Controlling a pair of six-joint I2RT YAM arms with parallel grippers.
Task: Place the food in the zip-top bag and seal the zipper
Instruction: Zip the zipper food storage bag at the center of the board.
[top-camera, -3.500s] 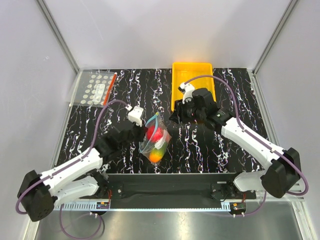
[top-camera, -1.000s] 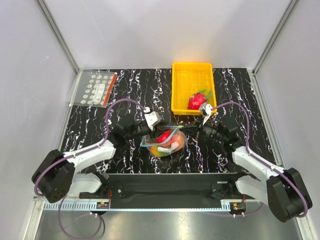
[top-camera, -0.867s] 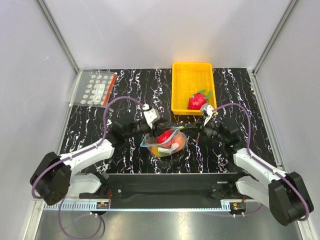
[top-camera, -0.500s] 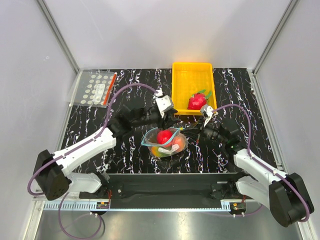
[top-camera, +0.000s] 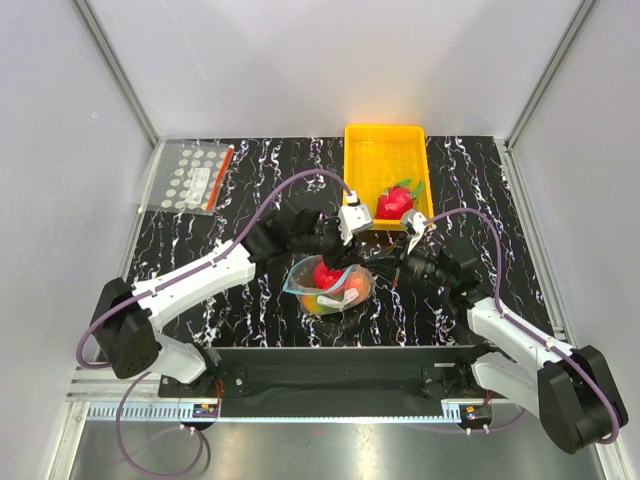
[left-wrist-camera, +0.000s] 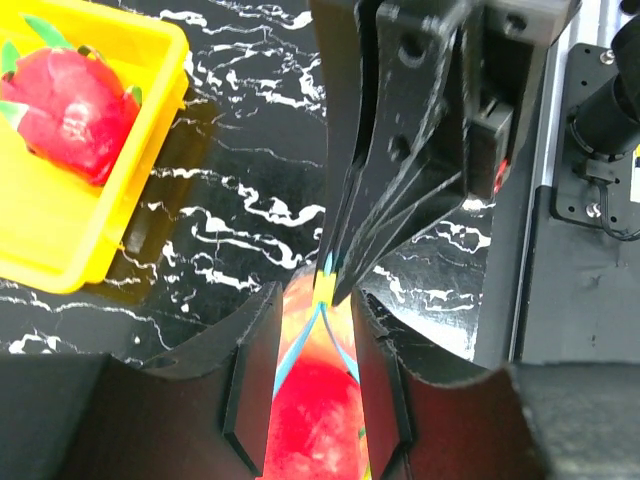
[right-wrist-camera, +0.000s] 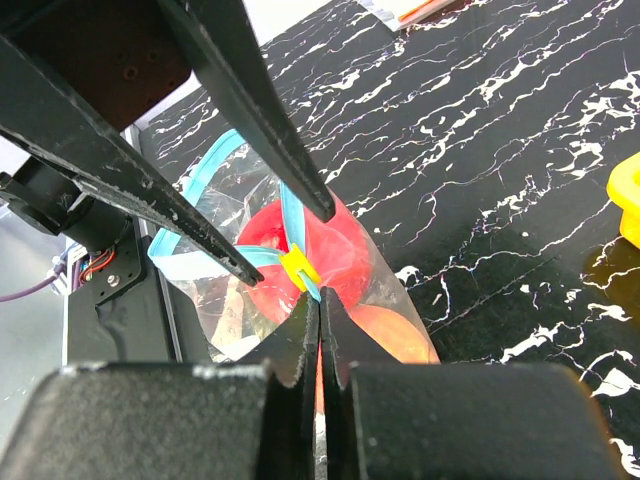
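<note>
The zip-top bag (top-camera: 325, 290) lies on the black table between my arms, mouth open. It holds the red apple (right-wrist-camera: 340, 250), the peach-orange fruit (right-wrist-camera: 390, 340) and an orange-and-green one. The pale blue zipper (right-wrist-camera: 205, 170) has a yellow slider (right-wrist-camera: 300, 268). My right gripper (right-wrist-camera: 320, 300) is shut on the zipper's end right beside the slider; it also shows in the top view (top-camera: 376, 268). My left gripper (left-wrist-camera: 317, 300) is open above the bag, its fingers either side of the two zipper strips (left-wrist-camera: 295, 350), tips near the slider. It also shows in the top view (top-camera: 350, 255).
A yellow tray (top-camera: 360, 150) stands at the back and holds a red toy fruit with green leaves (top-camera: 395, 203). A flat clear bag with white dots and a red strip (top-camera: 195, 178) lies at the back left.
My left arm has left the bag's left side and swung right and up, over the bag's mouth toward the right gripper. The right gripper has shut on the zipper's end.
</note>
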